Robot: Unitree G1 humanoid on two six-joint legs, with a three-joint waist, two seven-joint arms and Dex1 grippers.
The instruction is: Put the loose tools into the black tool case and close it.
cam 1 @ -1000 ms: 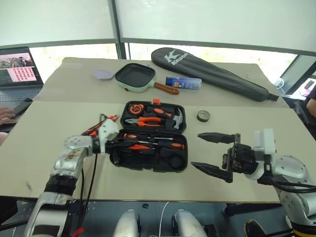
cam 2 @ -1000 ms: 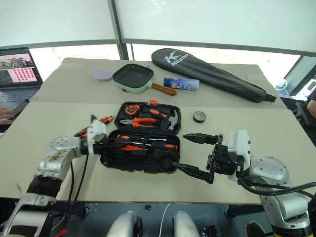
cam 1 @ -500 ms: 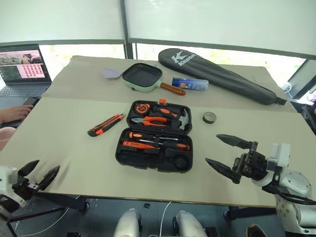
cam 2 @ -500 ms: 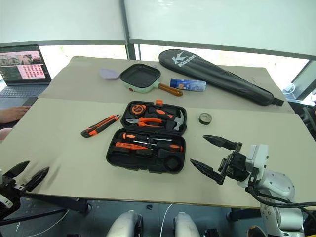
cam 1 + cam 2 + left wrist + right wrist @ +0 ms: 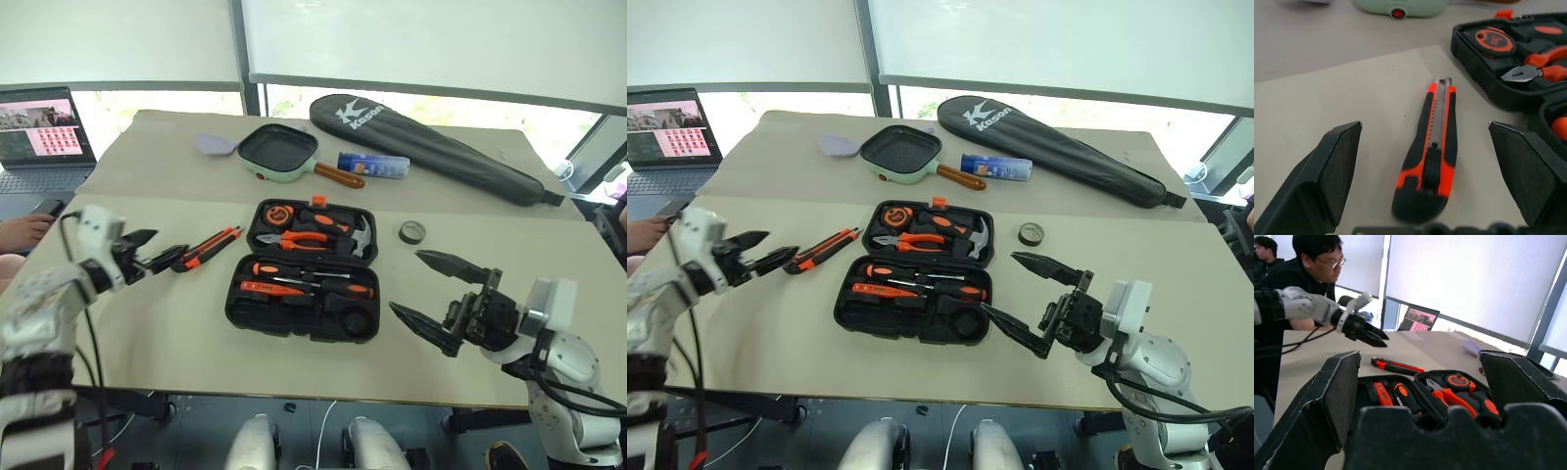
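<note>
The open black tool case lies at the middle of the worktop, its moulded slots already filled with orange-handled tools; we judge that two loose items are left outside it. The utility knife rests flat on the worktop just beside the case's left edge, apart from it. We see the left gripper with its two fingers spread wide and empty, hovering close to the knife's near end. In the left wrist view the knife lies between the two spread fingers, its long axis running almost straight away from the gripper, thick butt end nearest and blade end pointing toward the far part of the case. This alignment is the relation on which we expect the next move to turn: the fingers straddle the handle across its narrow width, so a short advance and a closing should take it. The small tape roll sits on the worktop beyond the case's right far corner, well apart from the knife. The right gripper is likewise spread wide and empty, held above the worktop to the right of the case, and we judge it the nearer arm for the roll. We judge the left arm clearly the nearer one for the knife
</note>
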